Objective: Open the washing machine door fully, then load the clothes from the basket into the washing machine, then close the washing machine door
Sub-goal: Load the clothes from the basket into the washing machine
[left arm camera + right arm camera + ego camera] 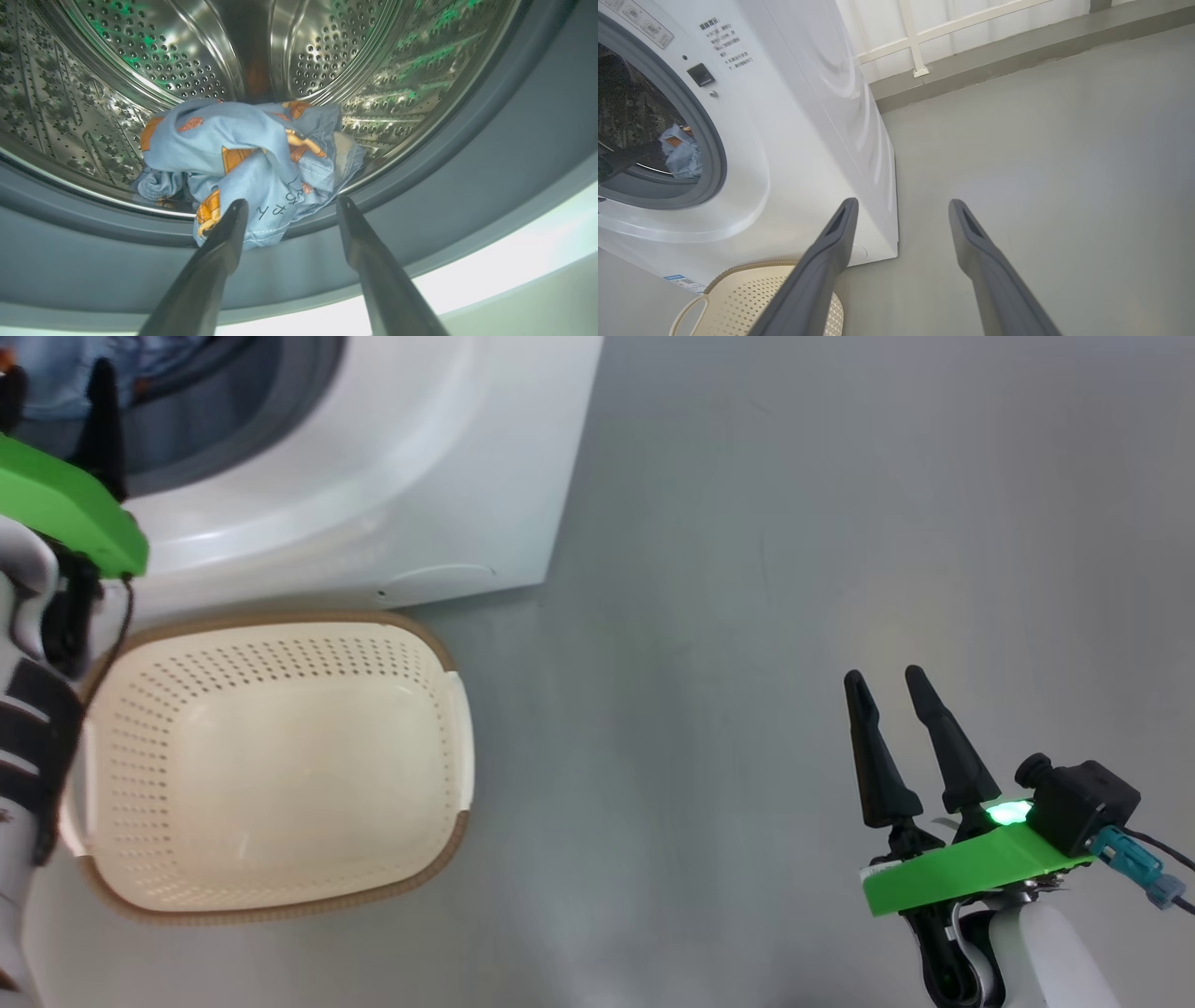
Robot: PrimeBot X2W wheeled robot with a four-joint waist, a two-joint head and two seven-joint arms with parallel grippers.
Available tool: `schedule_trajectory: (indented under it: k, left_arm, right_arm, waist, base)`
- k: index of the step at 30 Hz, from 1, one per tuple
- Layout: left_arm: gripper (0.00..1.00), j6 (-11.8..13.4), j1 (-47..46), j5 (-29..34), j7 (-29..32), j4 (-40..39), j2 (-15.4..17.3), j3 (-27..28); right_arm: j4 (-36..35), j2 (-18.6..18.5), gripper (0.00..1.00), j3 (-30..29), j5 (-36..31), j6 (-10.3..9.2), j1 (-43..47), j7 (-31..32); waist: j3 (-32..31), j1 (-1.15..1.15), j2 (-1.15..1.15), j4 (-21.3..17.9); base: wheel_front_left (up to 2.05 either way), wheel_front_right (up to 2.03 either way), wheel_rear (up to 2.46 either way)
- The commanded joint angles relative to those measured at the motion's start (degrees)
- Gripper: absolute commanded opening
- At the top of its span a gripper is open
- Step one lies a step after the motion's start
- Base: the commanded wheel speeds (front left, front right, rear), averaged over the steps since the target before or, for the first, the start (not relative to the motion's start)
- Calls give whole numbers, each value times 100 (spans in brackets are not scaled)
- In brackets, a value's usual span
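Observation:
The washing machine [373, 476] stands with its round opening uncovered; the washing machine door is out of view. The clothes [252, 154], light blue with orange figures, lie bunched at the front of the steel drum [140, 56], and one fold hangs over the grey seal [117, 261]. My left gripper [293, 205] is open just in front of them, its fingers apart and holding nothing. From the right wrist view the clothes [682, 156] show inside the opening. The cream basket [280, 765] sits on the floor before the machine with nothing in it. My right gripper [885, 683] hovers open over the bare floor, far right.
Grey floor [794, 569] spreads to the right of the machine. A wall with a white frame and a low ledge [994, 51] runs behind. The basket [761, 298] stands close to the machine's front corner. My left arm's green mount [65, 513] hangs above the basket's left edge.

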Motion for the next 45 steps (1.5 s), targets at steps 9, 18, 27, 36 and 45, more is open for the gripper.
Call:
schedule_trajectory:
  k: [9, 18, 27, 36, 45]
  left_arm:
    - [100, -6, 1090, 436, -74, -1045, -7, 1055]
    - [100, 12, 2368, 1270, -75, -1964, -327, 2255]
    - [100, -2, 3493, 2165, -75, -2807, -652, 3105]
    - [100, -7, 4550, 2802, -75, -3535, -764, 3335]
    - [100, -8, 5401, 3041, -75, -4250, -807, 3510]
  right_arm:
    - [31, -236, 100, -52, -146, 9, 376, -27]
    - [89, -473, 100, -203, -66, 9, 644, -27]
    - [84, -657, 100, -376, -23, 9, 895, -27]
    - [112, -777, 100, -459, -25, 9, 1178, -27]
    - [160, -854, 100, -468, -46, 9, 1306, -27]
  waist:
    - [-884, 0, 0, 624]
    - [-1343, 0, 0, 906]
    - [-1570, 0, 0, 1202]
    - [-1817, 0, 0, 1372]
    - [-1934, 0, 0, 1446]
  base:
    - [0, 0, 0]
    - [0, 0, 0]
    - [0, 0, 0]
    - [0, 0, 0]
    - [0, 0, 0]
